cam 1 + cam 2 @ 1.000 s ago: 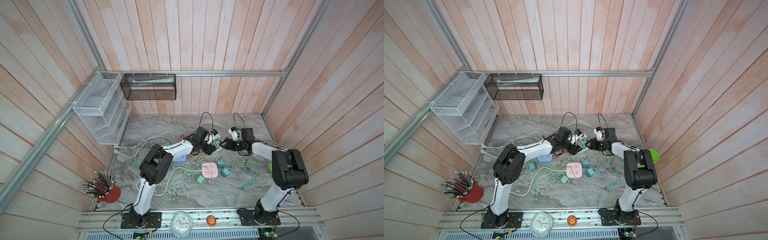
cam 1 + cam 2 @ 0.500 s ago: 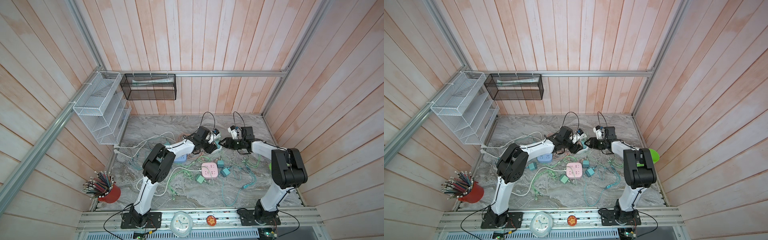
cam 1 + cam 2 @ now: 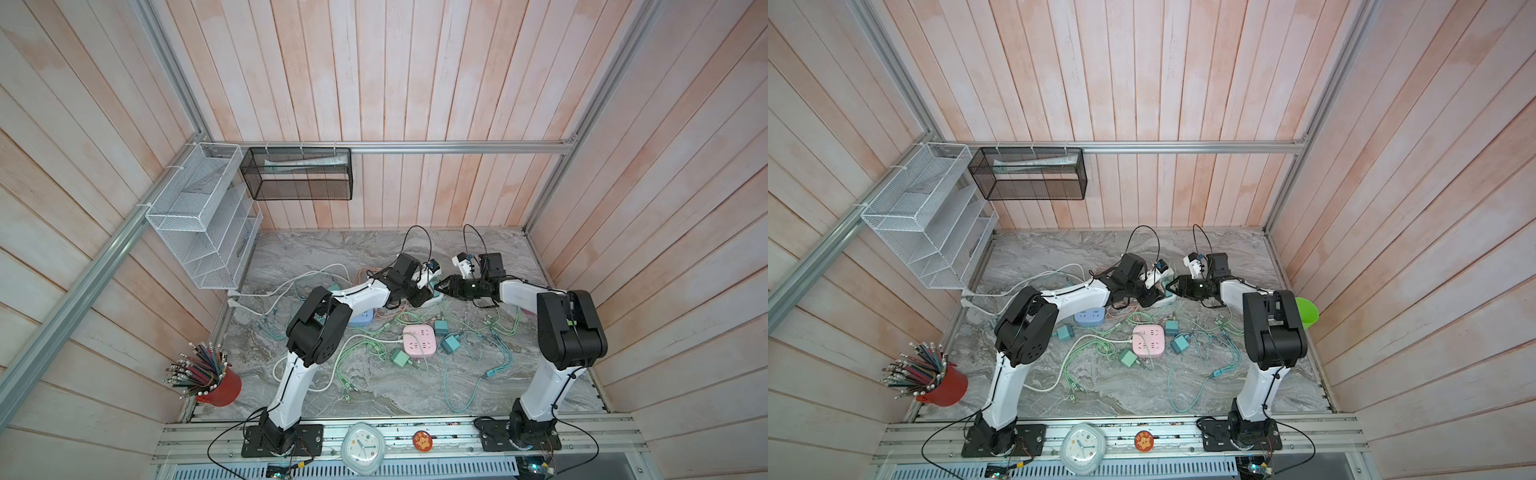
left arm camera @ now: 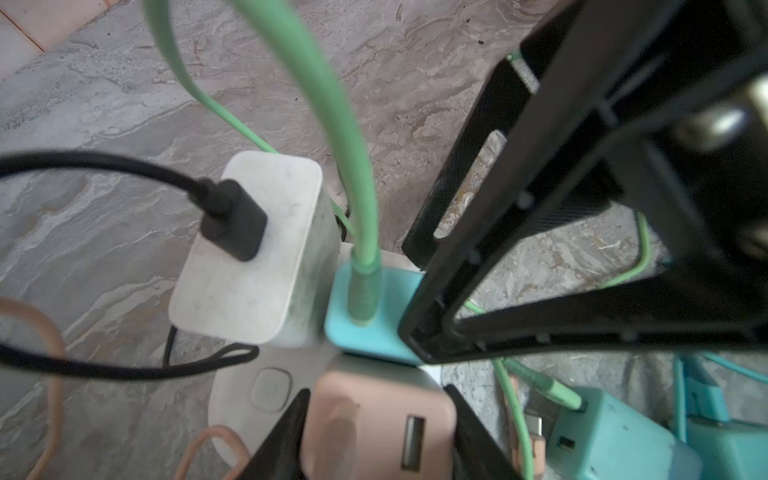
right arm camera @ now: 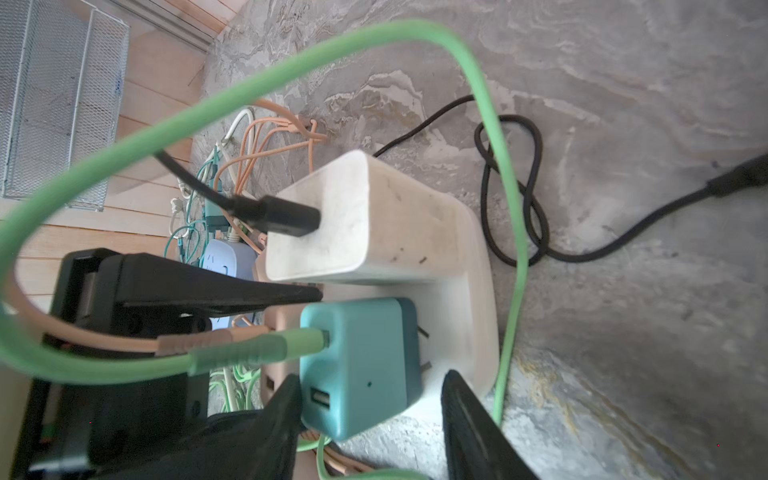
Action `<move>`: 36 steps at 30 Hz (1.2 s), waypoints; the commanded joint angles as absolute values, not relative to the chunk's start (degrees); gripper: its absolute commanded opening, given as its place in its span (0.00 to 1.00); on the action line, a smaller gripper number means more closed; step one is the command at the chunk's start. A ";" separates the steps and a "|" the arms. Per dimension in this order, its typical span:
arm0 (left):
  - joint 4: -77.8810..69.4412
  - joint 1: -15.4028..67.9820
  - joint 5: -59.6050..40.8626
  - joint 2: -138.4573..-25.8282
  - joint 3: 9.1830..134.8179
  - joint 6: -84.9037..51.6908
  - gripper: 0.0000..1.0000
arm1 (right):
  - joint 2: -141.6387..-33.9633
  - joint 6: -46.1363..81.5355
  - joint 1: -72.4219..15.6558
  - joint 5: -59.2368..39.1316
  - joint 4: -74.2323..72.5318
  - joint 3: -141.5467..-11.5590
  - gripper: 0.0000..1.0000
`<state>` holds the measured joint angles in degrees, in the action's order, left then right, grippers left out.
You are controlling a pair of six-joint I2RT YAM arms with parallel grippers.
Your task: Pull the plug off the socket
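Your left jaws: straddling pink plug (image 4: 374, 428), wide.
Your right jaws: straddling teal plug (image 5: 357, 374), gapping one side.
Axis: teal prongs (image 5: 424, 332) pointing into socket (image 5: 473, 291).

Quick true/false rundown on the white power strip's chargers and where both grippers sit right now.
A black cable plugs into the white charger. True.
The right gripper straddles the teal charger. True.
The left gripper straddles the teal charger too. False: it flanks the pink charger.
The teal charger is pushed fully home. False: bare prongs show between it and the white power strip.
The teal charger's cable is orange. False: it is a green cable.
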<state>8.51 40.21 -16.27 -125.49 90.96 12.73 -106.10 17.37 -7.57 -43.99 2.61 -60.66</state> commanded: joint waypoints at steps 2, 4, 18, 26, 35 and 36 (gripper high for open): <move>7.92 40.17 -16.18 -127.16 92.29 13.71 0.41 | -108.86 17.52 -7.81 -43.90 5.26 -61.85 0.48; 7.90 40.21 -16.17 -126.85 92.29 13.70 0.37 | -109.57 16.73 -7.77 -42.58 6.95 -61.68 0.47; 8.12 40.69 -15.34 -128.09 93.35 14.03 0.48 | -108.28 16.34 -7.82 -41.54 7.97 -59.77 0.44; 7.53 40.73 -13.71 -129.17 93.95 14.35 0.51 | -108.72 16.61 -7.82 -41.16 7.91 -60.30 0.44; 6.69 40.71 -13.57 -129.46 93.61 14.67 0.40 | -108.63 16.55 -7.82 -40.49 8.30 -60.26 0.44; 6.85 40.74 -13.54 -129.40 93.74 14.76 0.37 | -108.63 16.47 -7.82 -40.36 8.43 -60.35 0.43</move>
